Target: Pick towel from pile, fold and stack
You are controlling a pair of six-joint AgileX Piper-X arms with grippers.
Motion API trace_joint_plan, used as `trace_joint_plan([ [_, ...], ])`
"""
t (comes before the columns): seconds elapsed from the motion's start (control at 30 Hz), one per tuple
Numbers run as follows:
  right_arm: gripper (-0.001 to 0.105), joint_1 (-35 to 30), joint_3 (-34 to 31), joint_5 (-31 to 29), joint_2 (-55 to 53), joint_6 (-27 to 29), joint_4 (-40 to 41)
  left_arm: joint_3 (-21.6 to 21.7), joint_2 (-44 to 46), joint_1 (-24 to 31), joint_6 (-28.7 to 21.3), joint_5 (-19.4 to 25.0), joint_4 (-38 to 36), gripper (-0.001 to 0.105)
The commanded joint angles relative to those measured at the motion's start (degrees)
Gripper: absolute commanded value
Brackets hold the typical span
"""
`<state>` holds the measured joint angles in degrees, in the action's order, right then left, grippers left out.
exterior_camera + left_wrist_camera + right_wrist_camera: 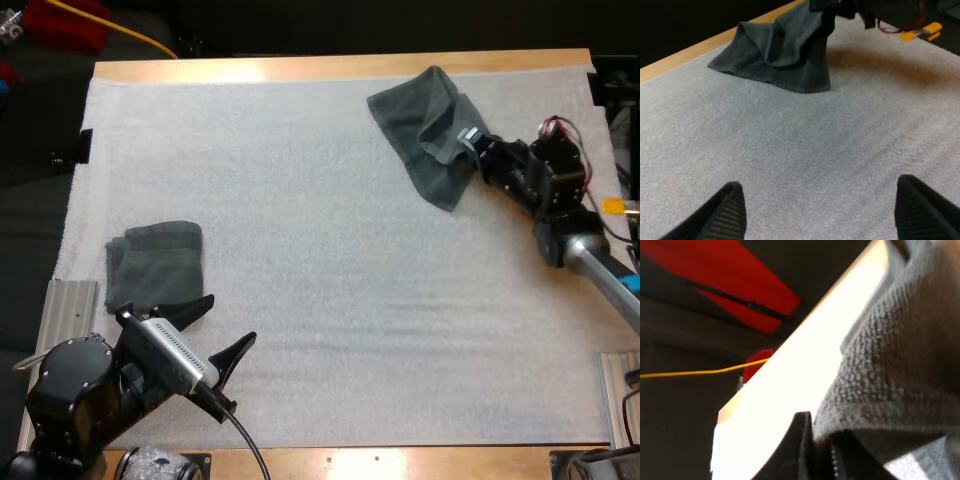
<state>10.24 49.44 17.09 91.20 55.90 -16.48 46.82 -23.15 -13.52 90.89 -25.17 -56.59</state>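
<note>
The right gripper [472, 142] is pinching the crumpled towel [425, 125] far right; the high view is showing a folded towel [155, 262] beside the wide-open, empty left gripper [232, 322].

A white mat [330, 260] covers the wooden table [330, 67] almost edge to edge. A ribbed metal plate [70, 310] lies at the table's near-left corner. A yellow cable [128, 30] trails beyond the far-left corner.

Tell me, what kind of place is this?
Probably a robotics lab workbench: a wooden table with a white mat, the right gripper pinching a crumpled towel, the left gripper beside a folded towel.
</note>
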Motion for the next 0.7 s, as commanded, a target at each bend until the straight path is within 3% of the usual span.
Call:
trace_joint_plan([
  [0.0,0.000,0.0,0.7,0.2,-1.9,2.5,2.1,0.4,0.0,-0.3,0.5,-0.3,0.2,0.061],
  [0.13,0.000,0.0,2.6,0.3,-7.2,6.4,8.7,0.4,0.0,-0.3,0.5,-0.3,0.2,0.061],
  [0.17,0.000,0.0,5.0,0.5,-9.7,9.2,13.9,0.4,0.0,-0.3,0.5,-0.3,0.2,0.061],
  [0.27,0.000,0.0,8.4,1.2,-11.7,12.2,19.2,0.4,0.0,-0.3,0.5,-0.3,0.2,0.061],
  [0.3,0.000,0.0,13.9,2.3,-13.7,15.0,26.5,0.4,0.0,-0.3,0.5,-0.3,0.2,0.061],
  [0.43,0.000,0.9,20.6,3.3,-14.9,17.4,34.3,0.4,0.0,-0.3,0.5,-0.3,0.2,0.061],
  [0.67,0.000,10.6,30.0,3.3,-15.2,20.5,43.8,0.4,0.0,-0.3,0.5,-0.3,0.2,0.061],
])
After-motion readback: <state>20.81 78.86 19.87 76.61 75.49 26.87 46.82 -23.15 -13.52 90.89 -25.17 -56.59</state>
